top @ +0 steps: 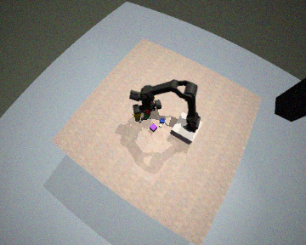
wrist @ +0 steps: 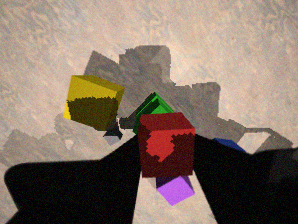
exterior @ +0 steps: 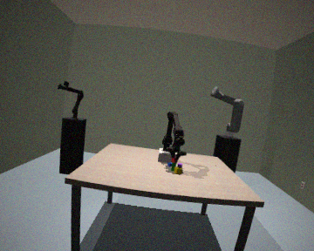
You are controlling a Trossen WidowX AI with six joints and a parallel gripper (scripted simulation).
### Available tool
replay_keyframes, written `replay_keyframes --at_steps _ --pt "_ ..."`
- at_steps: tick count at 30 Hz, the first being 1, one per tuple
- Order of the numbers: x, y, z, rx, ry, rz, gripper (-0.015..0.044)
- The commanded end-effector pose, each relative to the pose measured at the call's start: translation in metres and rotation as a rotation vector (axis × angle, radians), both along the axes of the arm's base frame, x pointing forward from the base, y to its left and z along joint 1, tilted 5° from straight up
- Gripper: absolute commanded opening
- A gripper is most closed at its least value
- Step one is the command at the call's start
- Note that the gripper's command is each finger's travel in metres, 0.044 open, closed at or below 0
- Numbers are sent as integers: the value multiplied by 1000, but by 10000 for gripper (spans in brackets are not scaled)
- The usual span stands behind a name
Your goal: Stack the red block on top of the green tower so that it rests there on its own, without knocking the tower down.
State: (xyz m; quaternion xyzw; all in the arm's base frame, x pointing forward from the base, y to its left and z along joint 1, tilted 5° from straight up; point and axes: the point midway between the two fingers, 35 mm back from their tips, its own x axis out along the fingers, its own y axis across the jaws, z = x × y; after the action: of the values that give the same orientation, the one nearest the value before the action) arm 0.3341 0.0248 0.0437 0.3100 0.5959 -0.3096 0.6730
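Note:
My gripper [wrist: 162, 137] [top: 146, 111] is shut on the red block [wrist: 166, 144] [top: 147, 112] [exterior: 174, 159] and holds it in the air. In the wrist view the green tower [wrist: 152, 111] shows just behind and below the red block, partly hidden by it; in the exterior view the green tower [exterior: 173, 167] stands under the gripper. The red block overlaps the tower's near edge in the wrist view. I cannot tell whether they touch.
A yellow block [wrist: 93, 101] [top: 138, 116] [exterior: 179, 171] lies left of the tower. A purple block [wrist: 175, 189] [top: 153, 127] lies nearer, below the gripper, and a blue block [wrist: 229, 144] [top: 162, 121] to the right. The arm's white base [top: 186, 128] stands further right on the table [top: 117, 170].

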Motion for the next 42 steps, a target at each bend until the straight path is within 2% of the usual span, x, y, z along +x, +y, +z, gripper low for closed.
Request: replay_keyframes --at_steps 1,15,32,42 --pt "1 -1 0 -3 -3 -2 0" --pt "1 0 5 -3 -3 -2 0" --pt "0 0 0 0 0 0 440" --pt "0 0 0 0 0 0 440"
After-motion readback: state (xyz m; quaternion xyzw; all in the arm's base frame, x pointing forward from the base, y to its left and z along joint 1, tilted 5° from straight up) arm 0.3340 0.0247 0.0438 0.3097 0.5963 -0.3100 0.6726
